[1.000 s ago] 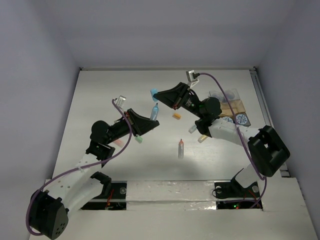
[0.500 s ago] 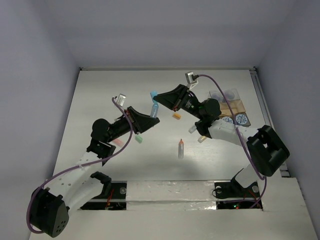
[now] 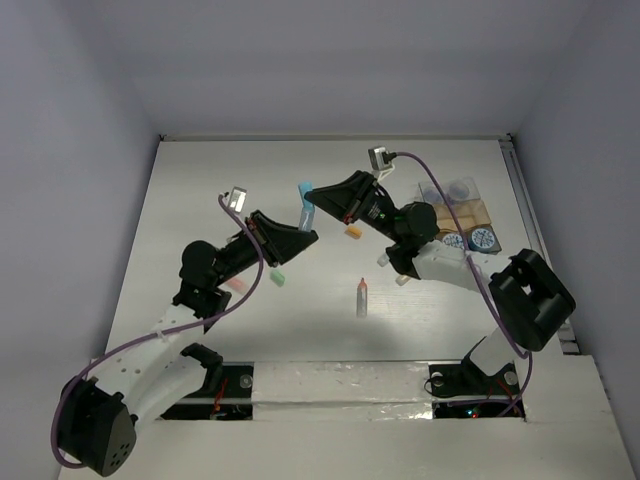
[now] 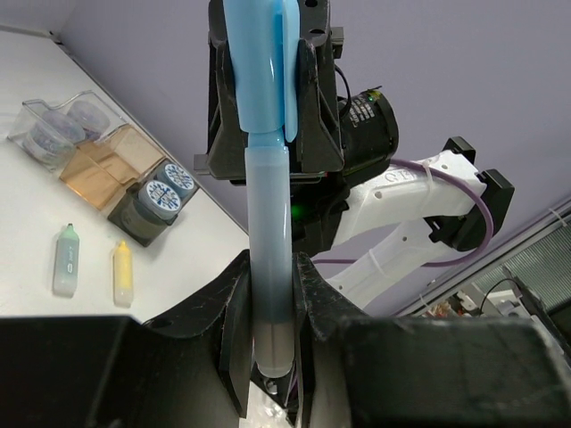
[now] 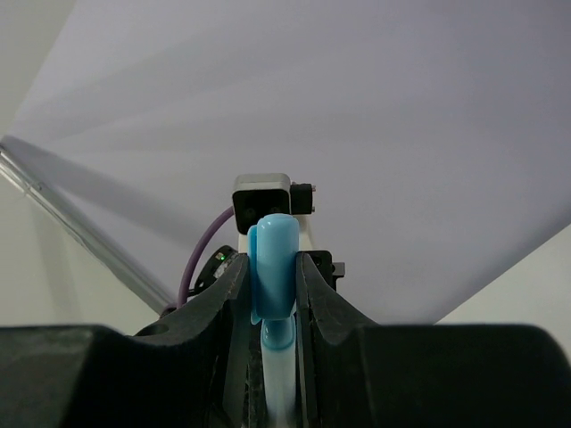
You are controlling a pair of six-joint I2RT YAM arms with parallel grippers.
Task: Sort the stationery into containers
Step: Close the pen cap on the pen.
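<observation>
You have the light blue pen (image 3: 307, 212) pinched at both ends, raised above the white table (image 3: 200, 180) near its middle. Your left gripper (image 4: 268, 308) is clamped narrow on the pale barrel end, with the fingers (image 4: 234, 330) pressed against either side of it. Your right gripper (image 5: 270, 299) is closed tight on the brighter blue cap (image 5: 272, 267). The two grippers face each other along the pen. To your right, the containers (image 3: 462, 212) sit near the table's right edge, and two blue-and-white tape rolls (image 4: 166, 191) stand in the nearest dark compartment. A grey-green pen (image 4: 65, 259) and a yellow pen (image 4: 122, 272) lie side by side just beside the containers. An orange-red pen (image 3: 361, 297) lies alone nearer the arm bases, well apart from them.
</observation>
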